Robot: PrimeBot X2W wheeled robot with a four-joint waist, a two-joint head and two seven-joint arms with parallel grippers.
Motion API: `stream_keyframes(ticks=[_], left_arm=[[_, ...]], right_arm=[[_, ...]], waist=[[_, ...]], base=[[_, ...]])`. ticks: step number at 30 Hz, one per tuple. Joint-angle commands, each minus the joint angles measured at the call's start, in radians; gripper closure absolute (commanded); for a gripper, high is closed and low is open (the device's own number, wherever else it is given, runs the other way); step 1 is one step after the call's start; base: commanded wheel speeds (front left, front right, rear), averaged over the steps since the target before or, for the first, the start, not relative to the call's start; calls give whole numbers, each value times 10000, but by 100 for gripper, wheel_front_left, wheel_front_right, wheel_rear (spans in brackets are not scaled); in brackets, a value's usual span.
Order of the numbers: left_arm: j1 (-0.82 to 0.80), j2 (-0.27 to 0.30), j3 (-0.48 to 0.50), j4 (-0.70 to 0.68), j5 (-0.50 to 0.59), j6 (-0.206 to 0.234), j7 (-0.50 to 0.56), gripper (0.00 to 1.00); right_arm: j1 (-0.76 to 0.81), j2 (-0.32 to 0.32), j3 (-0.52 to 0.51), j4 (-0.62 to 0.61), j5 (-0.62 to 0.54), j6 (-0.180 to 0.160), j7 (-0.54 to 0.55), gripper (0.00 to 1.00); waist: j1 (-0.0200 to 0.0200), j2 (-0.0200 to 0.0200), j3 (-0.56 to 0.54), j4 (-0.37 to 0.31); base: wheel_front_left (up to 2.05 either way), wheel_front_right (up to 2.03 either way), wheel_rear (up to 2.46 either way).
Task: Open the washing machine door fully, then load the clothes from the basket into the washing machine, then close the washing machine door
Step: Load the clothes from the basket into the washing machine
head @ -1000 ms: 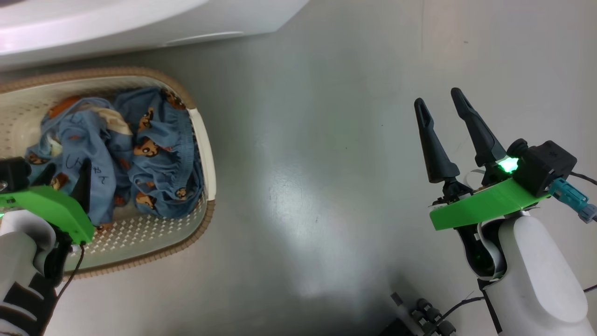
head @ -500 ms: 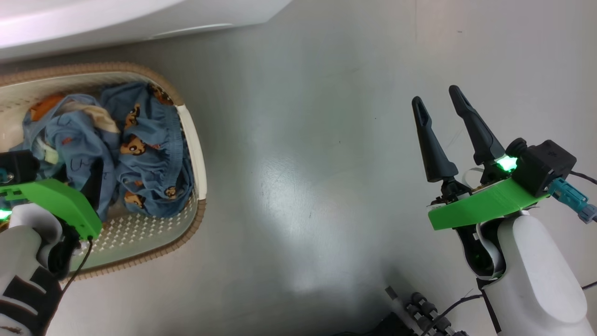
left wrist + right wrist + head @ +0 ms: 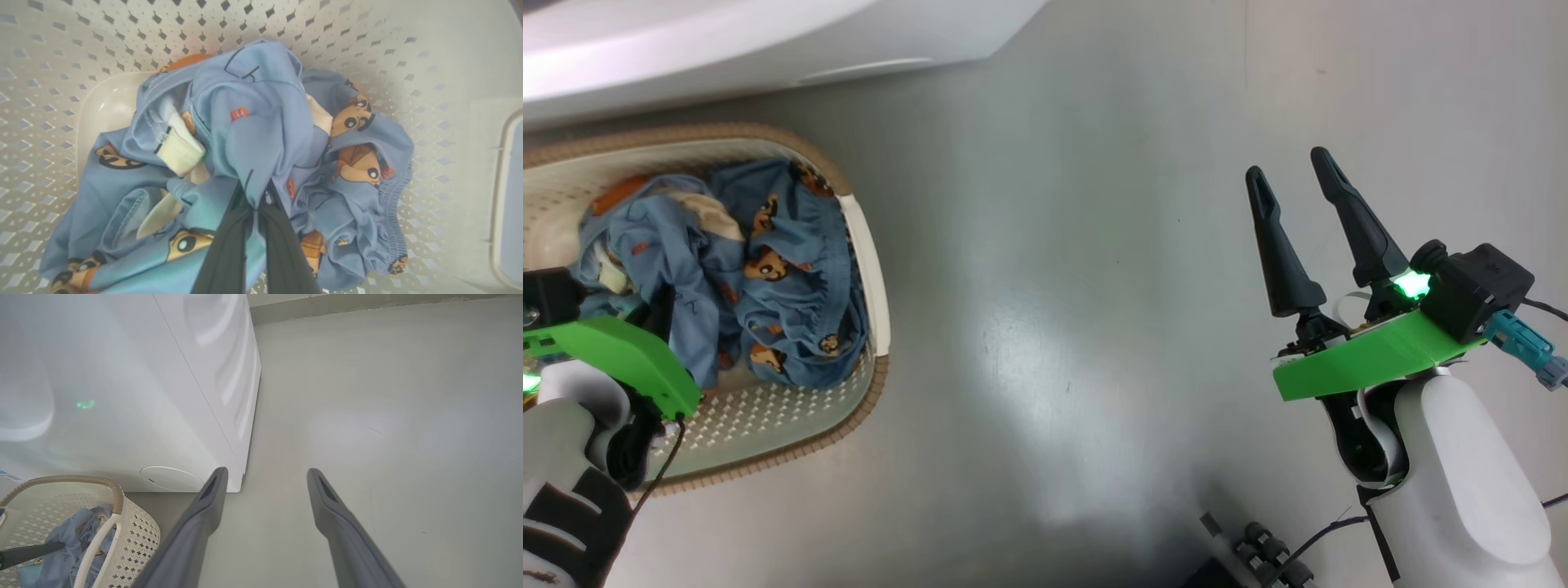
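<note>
Two grippers are being reported, left side first. Left gripper is reaching down into the basket at the left of the head view. Its fingers are pinching together on a raised fold of the clothes. In the left wrist view, blue fabric is bunching between the two dark tips, with nothing else in the grip.

Clothes are lying as one crumpled heap on the basket's bottom, directly under and ahead of that gripper. The heap's longer run is lying across the wrist view rather than along the fingers. Washer is standing just beyond the basket's far rim, at the top of the head view, so the load is sitting between the left arm and the machine.

Bare floor is separating the basket from the right side. Right gripper is hovering over that floor, fingers spread wide and holding nothing, well apart from the basket.

Judgement: left arm is much the nearer and is doing the holding. The coming move is looking like a lift up and forward toward the washer.

Risk: only one fold is being held, so part of the heap may not be coming up with it.
</note>
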Motion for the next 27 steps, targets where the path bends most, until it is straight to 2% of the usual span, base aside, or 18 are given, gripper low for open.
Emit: stream_keyframes(ticks=[1, 10, 17, 24, 27], left_arm=[[57, 327, 170, -46, -120, -15, -188, 100], [505, 210, 735, -172, -464, -15, -535, 100], [1245, 220, 2335, -1082, 887, -15, -541, 100], [2347, -42, 4119, -2207, 2644, -15, -542, 100], [2651, -148, 4539, -2519, 3110, -15, -543, 100]], right_arm=[[145, 56, 146, -160, -62, 14, -74, 0], [323, -2, -1, 19, 82, 14, -74, 0], [702, -129, -99, 141, 172, 14, -74, 0], [1172, -288, -182, 320, 259, 14, -74, 0], [1294, -334, -200, 372, 283, 14, -74, 0]], waist=[[0, -1, -192, 90], [0, -1, -1218, 478], [0, -1, -2145, 785], [0, -1, -3019, 1069], [0, -1, -3250, 1136]], base=[[0, 0, 0], [0, 0, 0], [0, 0, 0], [0, 0, 0], [0, 0, 0]])
